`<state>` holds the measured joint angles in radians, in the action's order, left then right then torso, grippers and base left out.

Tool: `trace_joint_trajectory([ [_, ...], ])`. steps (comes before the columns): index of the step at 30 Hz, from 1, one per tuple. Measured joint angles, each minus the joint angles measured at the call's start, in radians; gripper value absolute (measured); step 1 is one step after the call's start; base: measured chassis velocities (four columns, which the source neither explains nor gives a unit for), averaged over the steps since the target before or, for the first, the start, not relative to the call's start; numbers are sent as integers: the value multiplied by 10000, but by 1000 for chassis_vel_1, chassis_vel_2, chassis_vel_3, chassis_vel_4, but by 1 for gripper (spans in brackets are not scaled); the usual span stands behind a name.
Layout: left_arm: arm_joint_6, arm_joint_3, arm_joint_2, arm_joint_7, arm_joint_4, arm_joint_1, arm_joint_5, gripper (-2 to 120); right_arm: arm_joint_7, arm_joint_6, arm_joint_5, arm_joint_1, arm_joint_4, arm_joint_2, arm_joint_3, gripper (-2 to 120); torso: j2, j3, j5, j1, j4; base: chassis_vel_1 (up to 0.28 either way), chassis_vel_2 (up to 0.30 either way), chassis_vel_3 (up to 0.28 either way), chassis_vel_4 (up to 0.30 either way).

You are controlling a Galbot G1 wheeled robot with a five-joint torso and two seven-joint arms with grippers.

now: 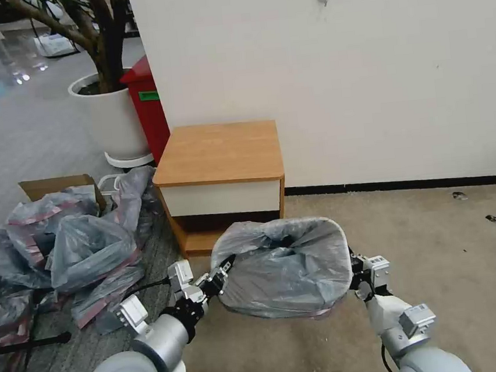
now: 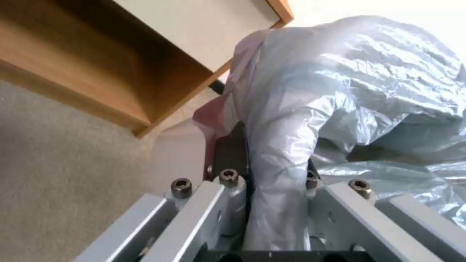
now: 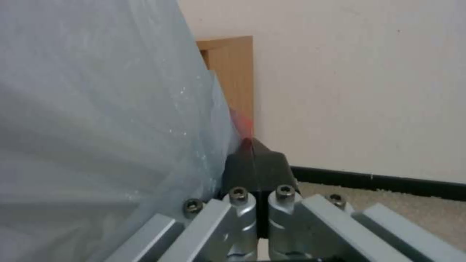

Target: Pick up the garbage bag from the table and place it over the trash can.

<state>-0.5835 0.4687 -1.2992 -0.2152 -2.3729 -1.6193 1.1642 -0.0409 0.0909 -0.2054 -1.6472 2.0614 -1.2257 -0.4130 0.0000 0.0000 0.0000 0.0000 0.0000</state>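
- Both grippers are pinching the garbage bag (image 1: pixel 286 276): left gripper (image 1: pixel 224 273) clamped on its left side, right gripper (image 1: pixel 356 272) pressed together on the pink rim.
- Bag's stretched open over the trash can, just in front of the table (image 1: pixel 218 152).
- I'd pull both sides down evenly so the thin plastic doesn't tear.

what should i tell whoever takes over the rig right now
Left gripper: shut on the garbage bag at its left side.
Right gripper: shut on the bag's pink rim at the right side.
Bag is stretched open and draped over a bin-shaped form on the floor in front of the table; the trash can itself is hidden under it.
Done: bag off the table, pulled over.
Left: check the rim fit, release both grippers.
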Motion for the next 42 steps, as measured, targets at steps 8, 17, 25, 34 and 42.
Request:
trace_joint_trajectory([
  [8, -11, -14, -241, -14, -51, -79, 44, 6, -160, 498, 907, 65, -317, -130, -46, 0, 0, 0, 0, 0, 0, 0, 0, 0, 0],
  [17, -25, -12, -468, -21, -125, -183, 45, 6, -302, 592, 1267, 106, -543, -194, -53, 0, 0, 0, 0, 0, 0, 0, 0, 0, 0],
  [25, -50, -7, -553, -144, -126, -203, 46, 6, -394, 712, 1622, 99, -628, -207, -75, 11, 0, 0, 0, 0, 0, 0, 0, 0, 0],
  [34, -123, 108, -614, -245, -118, -207, 45, 6, -475, 935, 2115, 174, -932, -320, -109, 44, 0, 0, 0, 0, 0, 0, 0, 0, 0],
  [42, -146, 145, -666, -262, 48, -185, -51, 6, -691, 931, 2046, 115, -802, -338, -151, 77, 0, 0, 1, 0, 0, 0, 0, 0, 0],
])
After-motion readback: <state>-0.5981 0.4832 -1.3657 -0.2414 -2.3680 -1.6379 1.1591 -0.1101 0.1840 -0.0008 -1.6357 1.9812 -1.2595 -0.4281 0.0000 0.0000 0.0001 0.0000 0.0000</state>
